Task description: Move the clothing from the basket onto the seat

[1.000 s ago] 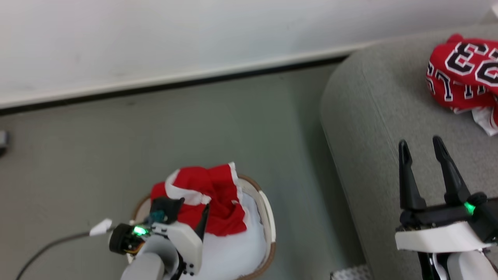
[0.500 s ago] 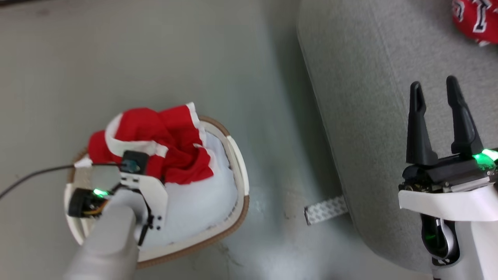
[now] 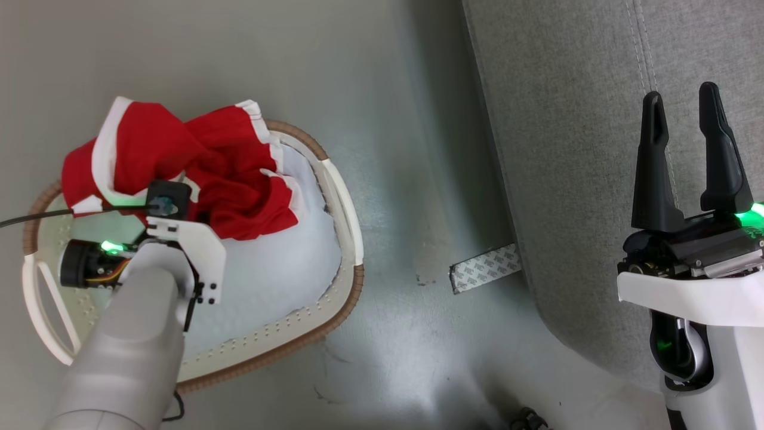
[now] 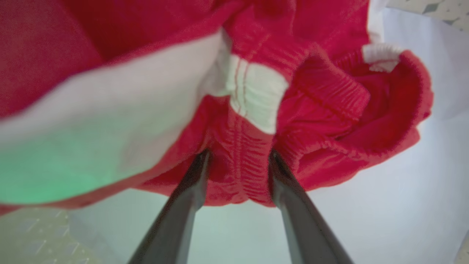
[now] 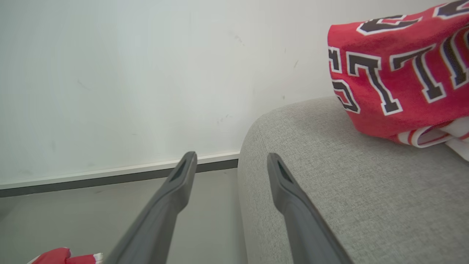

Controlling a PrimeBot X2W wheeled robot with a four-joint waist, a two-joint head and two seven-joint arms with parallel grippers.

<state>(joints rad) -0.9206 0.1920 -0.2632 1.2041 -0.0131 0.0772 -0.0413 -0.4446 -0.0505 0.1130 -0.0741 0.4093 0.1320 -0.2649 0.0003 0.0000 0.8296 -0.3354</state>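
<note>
A red garment with white trim point(image 3: 197, 161) lies bunched at the far end of the cream basket point(image 3: 343, 197), partly over its brown rim. My left wrist point(image 3: 179, 239) points down into it and covers the fingers in the head view. In the left wrist view my left gripper point(image 4: 239, 156) stands open, its tips pressed into the red cloth point(image 4: 311, 91) with a fold of elastic waistband between them. My right gripper point(image 3: 686, 101) hovers open and empty over the grey seat point(image 3: 573, 149). A second red garment with block lettering point(image 5: 395, 73) lies on the seat point(image 5: 329, 165).
A pale white-blue cushion point(image 3: 268, 280) fills the basket's bottom. A patterned strip point(image 3: 484, 269) lies on the grey floor by the seat's base. A cable point(image 3: 36, 218) runs off left from my left wrist. A white wall with a baseboard point(image 5: 110, 176) stands beyond the seat.
The head camera has tilted down, shifting the whole picture. My left gripper has gone down into the red garment, its fingers now hidden under the wrist. The right gripper stays open.
</note>
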